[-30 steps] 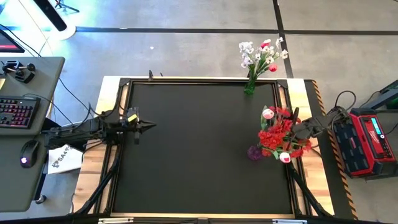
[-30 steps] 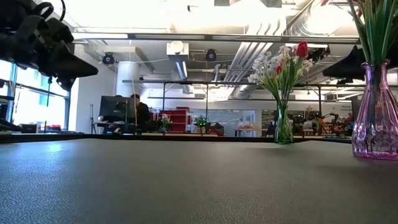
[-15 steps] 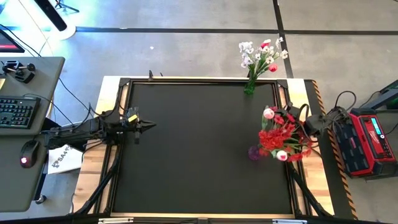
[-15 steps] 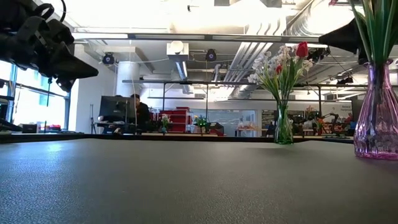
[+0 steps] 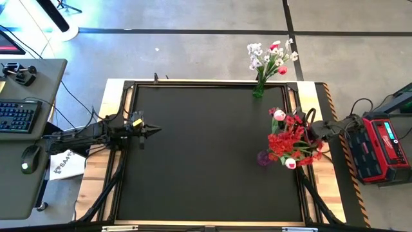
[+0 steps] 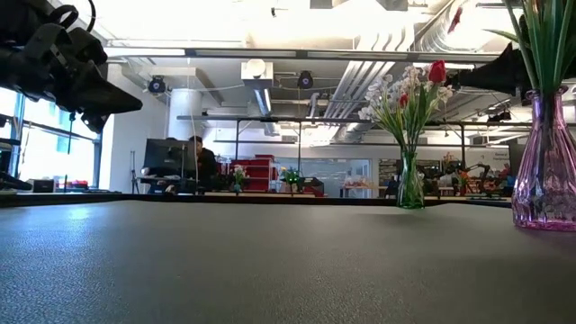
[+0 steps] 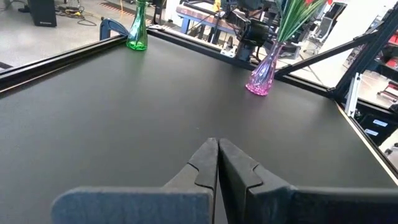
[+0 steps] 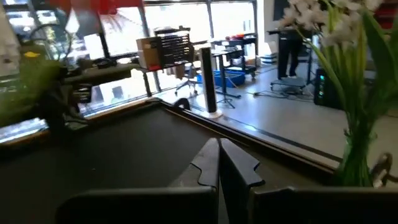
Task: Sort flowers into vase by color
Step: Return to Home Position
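Observation:
A green vase (image 5: pixel 258 92) stands on its base at the table's far edge, right of the middle. It holds white-lavender sprigs (image 5: pixel 261 57) and a red tulip (image 6: pixel 436 71). A purple vase (image 5: pixel 262 158) stands near the right edge with red blossoms (image 5: pixel 288 138), a pink tulip (image 5: pixel 279 115) and a white one (image 5: pixel 291 163). My right gripper (image 6: pixel 477 74) is shut and empty, level, close behind that bunch's green stems (image 6: pixel 540 40). My left gripper (image 5: pixel 154 129) is shut and empty, hovering at the table's left side.
The black mat (image 5: pixel 199 154) lies bare between the two arms. A raised black frame (image 5: pixel 125 116) runs around the table. A red case (image 5: pixel 380 145) sits past the right edge, and a desk with a keyboard (image 5: pixel 16 116) past the left. A person (image 6: pixel 202 162) sits far behind.
My right gripper has risen a little beside the purple vase's flowers and rolled about its own line, staying shut. The flowers' heads have shifted slightly. The left arm has kept still.

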Robot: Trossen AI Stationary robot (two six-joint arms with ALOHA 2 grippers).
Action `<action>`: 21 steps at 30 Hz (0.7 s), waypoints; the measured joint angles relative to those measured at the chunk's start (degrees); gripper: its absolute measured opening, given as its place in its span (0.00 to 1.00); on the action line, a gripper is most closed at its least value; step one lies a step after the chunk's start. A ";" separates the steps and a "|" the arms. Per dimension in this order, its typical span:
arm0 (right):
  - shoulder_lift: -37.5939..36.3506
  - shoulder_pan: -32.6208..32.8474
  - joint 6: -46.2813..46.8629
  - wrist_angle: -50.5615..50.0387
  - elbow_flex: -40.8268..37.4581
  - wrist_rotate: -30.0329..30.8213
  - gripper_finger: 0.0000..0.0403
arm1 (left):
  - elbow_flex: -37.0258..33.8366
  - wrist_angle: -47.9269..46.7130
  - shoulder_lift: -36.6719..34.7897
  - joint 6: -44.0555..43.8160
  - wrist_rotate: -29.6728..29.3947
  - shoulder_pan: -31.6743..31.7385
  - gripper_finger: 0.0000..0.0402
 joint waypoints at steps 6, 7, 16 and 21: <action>-0.02 -1.13 -3.99 13.06 -4.06 -0.85 0.00 | 0.00 0.01 0.00 0.00 0.02 0.00 0.00; -0.02 -1.21 -7.80 18.84 -4.66 -1.62 0.00 | 0.00 0.00 0.00 0.00 0.02 0.00 0.00; -0.02 -6.05 -27.48 41.30 -5.64 -6.32 0.00 | 0.00 0.00 0.00 0.00 0.02 0.00 0.00; -0.02 -14.67 -21.36 35.78 -5.68 -13.10 0.00 | 0.00 0.00 0.00 0.02 0.02 0.00 0.00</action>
